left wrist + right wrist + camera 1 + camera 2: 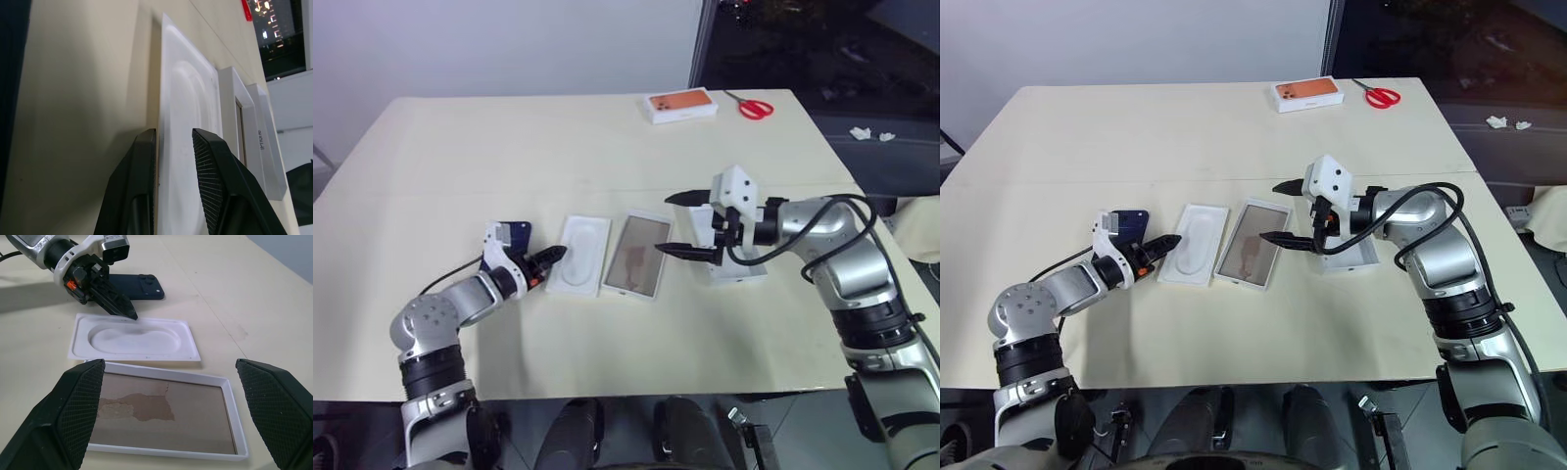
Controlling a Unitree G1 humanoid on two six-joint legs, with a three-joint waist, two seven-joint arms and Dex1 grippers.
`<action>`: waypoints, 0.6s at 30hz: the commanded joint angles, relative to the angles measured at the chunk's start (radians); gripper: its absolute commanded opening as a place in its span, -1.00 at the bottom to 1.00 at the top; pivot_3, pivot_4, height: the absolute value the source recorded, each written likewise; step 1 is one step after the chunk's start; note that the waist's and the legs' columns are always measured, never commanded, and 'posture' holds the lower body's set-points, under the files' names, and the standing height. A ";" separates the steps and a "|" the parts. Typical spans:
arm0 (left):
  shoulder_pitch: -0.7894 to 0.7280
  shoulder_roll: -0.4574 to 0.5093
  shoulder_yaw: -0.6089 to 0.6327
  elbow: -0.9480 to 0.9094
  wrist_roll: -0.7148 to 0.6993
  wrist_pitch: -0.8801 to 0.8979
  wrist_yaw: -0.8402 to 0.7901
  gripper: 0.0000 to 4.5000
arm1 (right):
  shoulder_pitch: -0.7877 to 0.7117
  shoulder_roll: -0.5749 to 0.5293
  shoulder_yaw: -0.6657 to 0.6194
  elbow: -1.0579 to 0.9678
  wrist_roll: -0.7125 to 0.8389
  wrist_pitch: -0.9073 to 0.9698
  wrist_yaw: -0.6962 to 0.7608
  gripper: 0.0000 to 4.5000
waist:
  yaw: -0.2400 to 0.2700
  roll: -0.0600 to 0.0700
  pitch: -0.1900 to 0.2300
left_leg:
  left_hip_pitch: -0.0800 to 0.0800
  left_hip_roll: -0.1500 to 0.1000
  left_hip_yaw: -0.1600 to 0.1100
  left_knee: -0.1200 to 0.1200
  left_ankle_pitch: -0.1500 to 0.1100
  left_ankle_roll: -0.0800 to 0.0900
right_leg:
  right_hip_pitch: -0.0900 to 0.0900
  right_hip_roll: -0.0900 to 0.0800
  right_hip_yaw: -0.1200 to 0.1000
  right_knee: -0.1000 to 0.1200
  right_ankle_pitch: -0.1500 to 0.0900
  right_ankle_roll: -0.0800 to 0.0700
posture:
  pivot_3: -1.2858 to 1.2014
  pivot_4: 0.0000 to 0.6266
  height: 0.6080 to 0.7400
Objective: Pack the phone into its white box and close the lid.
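The dark blue phone (134, 286) lies flat at the table's left, just behind my left wrist. My left gripper (558, 255) reaches in from the left and is closing on the near long edge of a white insert (581, 255) with an oval recess; its fingers (215, 161) straddle that rim. The white box (166, 373) lies open beside the insert, its brownish-grey bottom bare. My right gripper (664, 224) hovers wide open over the box's right edge, pointing left, with nothing between its fingers. The lid (741, 270) lies on the table under my right hand, partly hidden.
A white box with an orange top (680, 105) and red scissors (754, 106) lie at the table's far right edge. Cables loop off my right forearm (803, 230). Dark floor drops away past the right side of the table.
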 commanded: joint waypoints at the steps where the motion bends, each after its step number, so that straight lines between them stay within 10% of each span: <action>1: 0.025 0.001 0.000 0.012 -0.001 0.005 0.010 -0.52 | -0.008 -0.006 -0.038 -0.044 0.016 -0.013 -0.006 1.00 | 0.000 0.000 0.000 | 0.000 0.000 0.000 0.000 0.000 0.000 | 0.000 0.000 0.000 0.000 0.000 0.000 | 0.03 -0.52 1.00; 7: 0.027 0.000 0.007 0.017 -0.019 0.004 0.016 -0.98 | -0.010 -0.006 -0.037 -0.047 0.018 -0.011 -0.009 1.00 | 0.000 0.002 -0.001 | 0.000 0.000 0.000 0.000 0.000 0.000 | 0.000 0.000 0.000 0.000 0.000 0.000 | 0.03 -0.52 1.00; 18: 0.030 -0.005 0.073 -0.012 -0.134 0.068 0.082 -0.98 | -0.008 -0.003 -0.033 -0.051 0.020 -0.007 -0.015 1.00 | -0.002 0.002 -0.001 | 0.001 0.000 0.000 0.000 0.000 0.000 | 0.000 0.000 0.000 0.000 0.000 0.000 | 0.03 -0.52 1.00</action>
